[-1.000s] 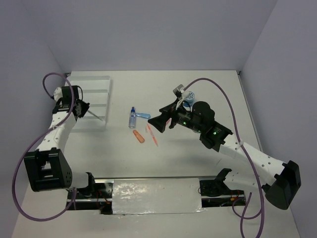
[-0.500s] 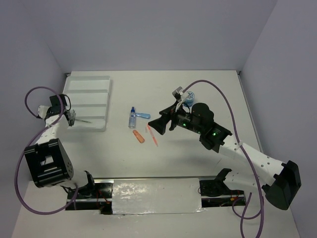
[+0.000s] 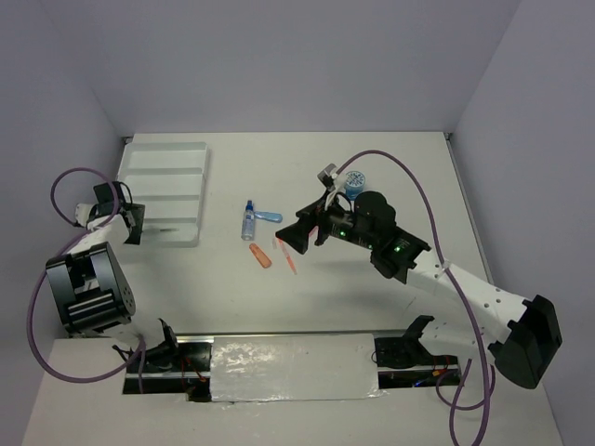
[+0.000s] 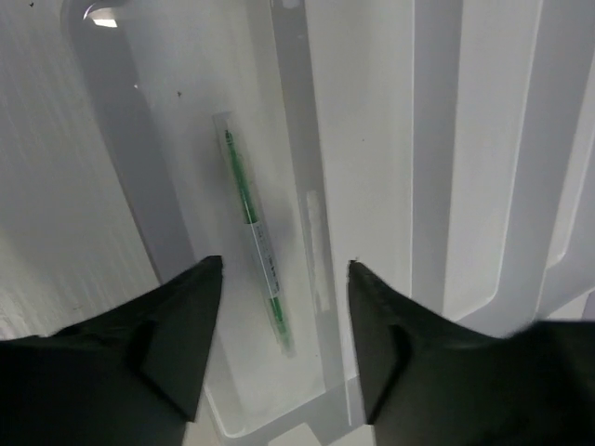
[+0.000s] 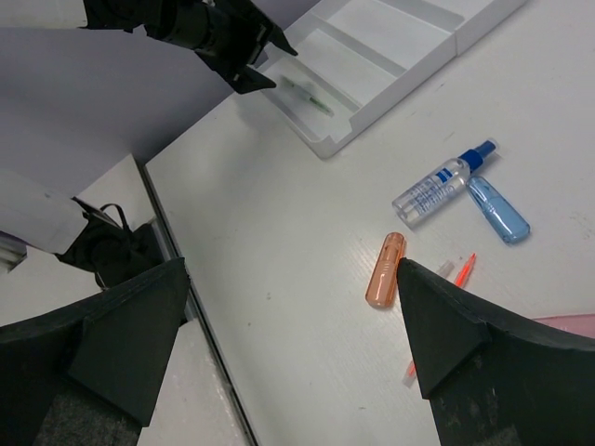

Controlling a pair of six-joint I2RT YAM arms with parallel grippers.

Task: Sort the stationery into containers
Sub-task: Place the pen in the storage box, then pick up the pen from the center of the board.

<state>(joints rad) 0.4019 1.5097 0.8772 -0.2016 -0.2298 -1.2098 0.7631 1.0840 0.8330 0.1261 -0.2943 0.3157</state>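
Now that the left arm has drawn back to the left edge of the counter, I see the left gripper (image 3: 130,228) parted with nothing between its fingers. The green pen (image 4: 253,232) it carried a second ago lies loose in the tray (image 3: 169,160) at the far-left corner, in the compartment closest to the near edge. I judge that as one item sorted.

The right gripper (image 5: 293,269) hangs wide apart and empty over the middle of the counter, barely shifted. Left to sort, I count:

- one clear bottle (image 3: 248,221)
- one light blue piece (image 3: 269,216) just beside it
- one orange piece (image 3: 261,255)
- two thin pink sticks (image 3: 291,263)
- one round blue tub toward the far edge

I cannot find a second tub. There is one tray, with four compartments.
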